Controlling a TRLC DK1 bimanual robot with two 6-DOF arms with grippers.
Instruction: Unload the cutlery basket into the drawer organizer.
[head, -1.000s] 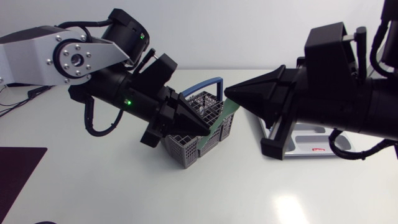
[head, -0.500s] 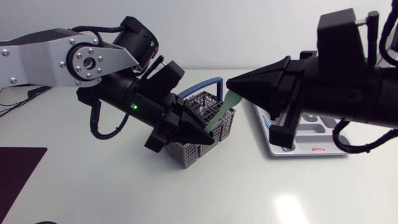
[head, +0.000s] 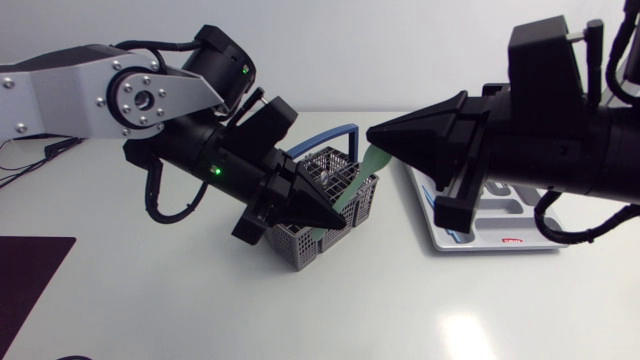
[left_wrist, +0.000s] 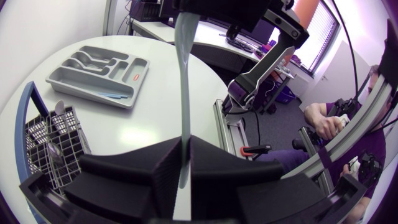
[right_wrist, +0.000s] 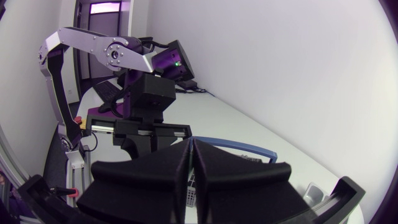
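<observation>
Since a second ago the left arm has barely moved, holding the flat pale-green plastic utensil (head: 352, 190) up above the grey mesh cutlery basket with the blue handle (head: 300, 250). The left gripper (head: 325, 218) is clamped on the utensil's lower end, just above the basket. The upper end meets the tip of the right gripper (head: 375, 135), apparently for a handover toward the grey plastic drawer organizer (head: 500, 240), which lies on the right arm's side. Whether the right gripper has taken hold I cannot tell. The basket holds metal cutlery, including an upright spoon (left_wrist: 59, 107). The organizer holds spoon-like pieces and a pale blue strip (left_wrist: 115, 95) in its long compartment.
</observation>
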